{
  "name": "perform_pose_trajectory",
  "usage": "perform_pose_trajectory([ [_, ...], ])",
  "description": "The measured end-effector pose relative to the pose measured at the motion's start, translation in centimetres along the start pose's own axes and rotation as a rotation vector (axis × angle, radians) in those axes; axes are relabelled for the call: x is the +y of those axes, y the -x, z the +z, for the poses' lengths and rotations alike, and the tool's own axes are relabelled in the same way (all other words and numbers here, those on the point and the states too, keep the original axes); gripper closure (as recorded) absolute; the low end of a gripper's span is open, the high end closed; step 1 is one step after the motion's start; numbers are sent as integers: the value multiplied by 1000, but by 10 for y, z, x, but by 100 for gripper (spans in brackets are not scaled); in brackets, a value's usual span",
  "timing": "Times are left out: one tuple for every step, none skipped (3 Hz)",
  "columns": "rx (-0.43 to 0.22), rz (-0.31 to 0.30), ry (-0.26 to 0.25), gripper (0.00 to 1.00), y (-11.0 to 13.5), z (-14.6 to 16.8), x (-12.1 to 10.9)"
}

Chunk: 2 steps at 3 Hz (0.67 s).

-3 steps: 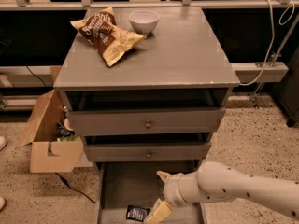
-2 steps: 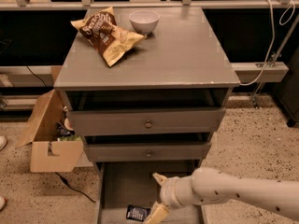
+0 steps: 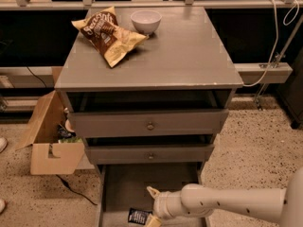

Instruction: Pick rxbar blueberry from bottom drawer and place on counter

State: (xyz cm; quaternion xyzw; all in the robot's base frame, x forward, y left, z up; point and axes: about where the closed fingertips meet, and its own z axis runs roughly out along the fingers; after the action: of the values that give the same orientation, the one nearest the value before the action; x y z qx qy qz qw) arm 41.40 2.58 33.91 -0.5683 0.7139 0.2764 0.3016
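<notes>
The rxbar blueberry (image 3: 138, 216), a small dark bar with pale print, lies flat near the front of the open bottom drawer (image 3: 123, 186). My gripper (image 3: 152, 206) reaches into the drawer from the right, just right of the bar, with one finger (image 3: 153, 192) pointing up-left and the other (image 3: 152, 220) low beside the bar; the fingers are spread and hold nothing. The counter (image 3: 189, 51) is the grey top of the cabinet above.
A brown-and-yellow chip bag (image 3: 106, 32) and a white bowl (image 3: 146, 21) sit on the counter's back left. Two upper drawers with brass knobs (image 3: 150, 126) stand slightly open. An open cardboard box (image 3: 49, 141) stands on the floor at the left.
My arm and gripper have shifted left across the bottom drawer, closer to the bar. The bar has not moved.
</notes>
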Motion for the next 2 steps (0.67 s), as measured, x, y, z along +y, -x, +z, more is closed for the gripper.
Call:
perform_pose_trajectory([
  [-13,35,28,0,-10,16,14],
  [-14,37,22,0,-14,20,10],
])
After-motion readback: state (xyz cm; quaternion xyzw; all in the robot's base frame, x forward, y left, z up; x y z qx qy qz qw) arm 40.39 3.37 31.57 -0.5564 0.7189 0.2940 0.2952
